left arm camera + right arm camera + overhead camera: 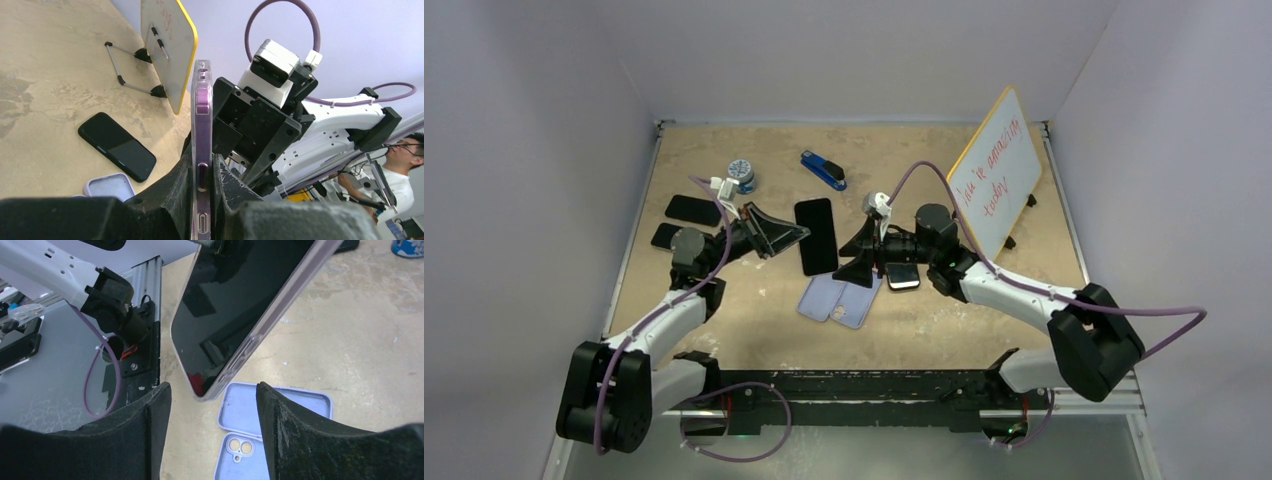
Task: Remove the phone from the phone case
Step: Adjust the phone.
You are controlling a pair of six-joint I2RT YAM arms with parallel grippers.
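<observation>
The left arm's jaws (202, 176) were clamped on the face and back of a phone (201, 125), gripping it near the middle of one long edge and holding it clear of the counter (924, 330). The phone sat inside its clear case (270, 315), whose purple-tinted rim ran all the way around the dark screen. From above, the handset (816, 236) hung between the two arms, with the left jaws (796, 234) at its left long edge and the right jaws (864, 255) just to its right. The right arm's jaws (210, 390) stood wide open, touching nothing. The phone's lower corner (200, 387) hovered just beyond their tips, in line with the gap. Two empty lilac cases (270, 405) lay open on the counter beneath it. Another black phone (117, 146) lay flat near a yellow-edged whiteboard (996, 175) propped at the far right.
</observation>
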